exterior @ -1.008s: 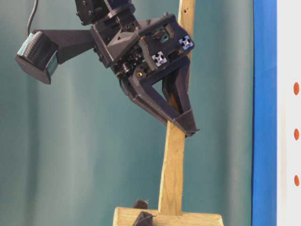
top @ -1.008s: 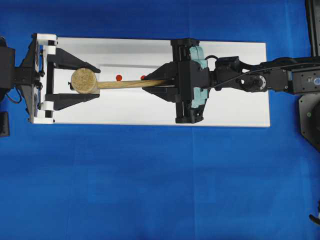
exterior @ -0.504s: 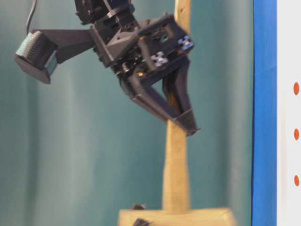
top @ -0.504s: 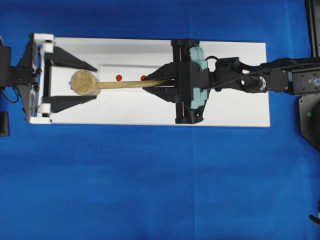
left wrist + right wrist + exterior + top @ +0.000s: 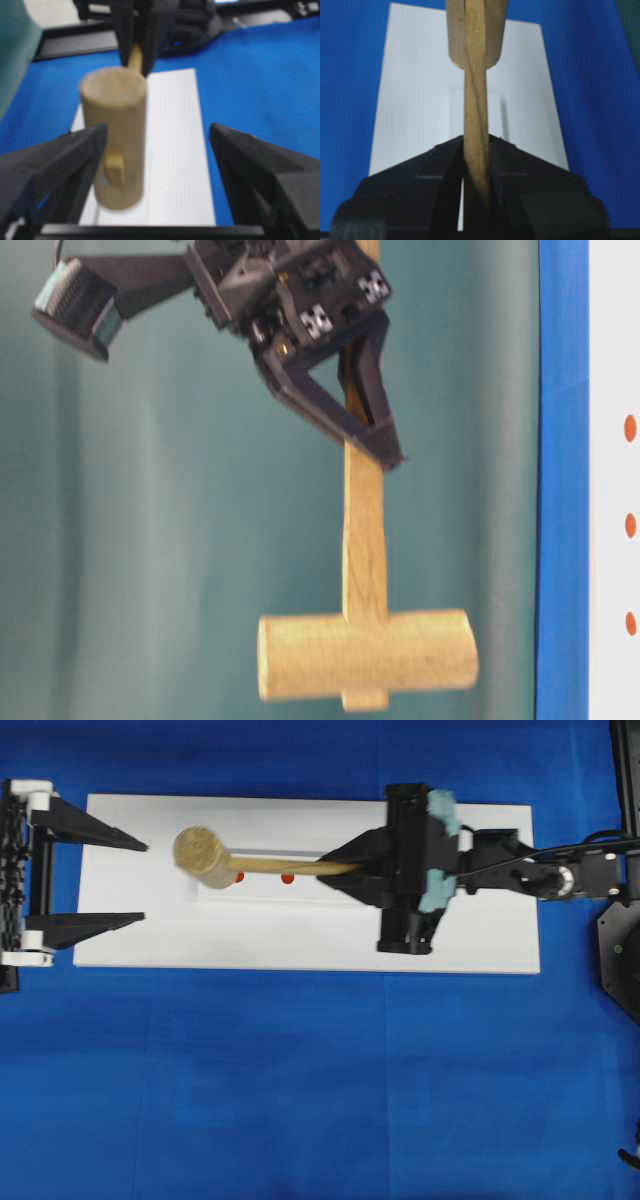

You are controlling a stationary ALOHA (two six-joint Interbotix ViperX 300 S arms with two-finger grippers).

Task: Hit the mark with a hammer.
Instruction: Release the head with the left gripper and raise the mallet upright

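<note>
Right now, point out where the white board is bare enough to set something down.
The board is bare along its near edge, below the hammer and marks, and at its left end between the open left end effector fingers. The right third is crowded by the right end effector holding the handle.

Looked straight down from above; sideways from table level, close; along each wrist's fingers. Shared by all: the light-wood mallet with cylindrical head (image 5: 203,854).
</note>
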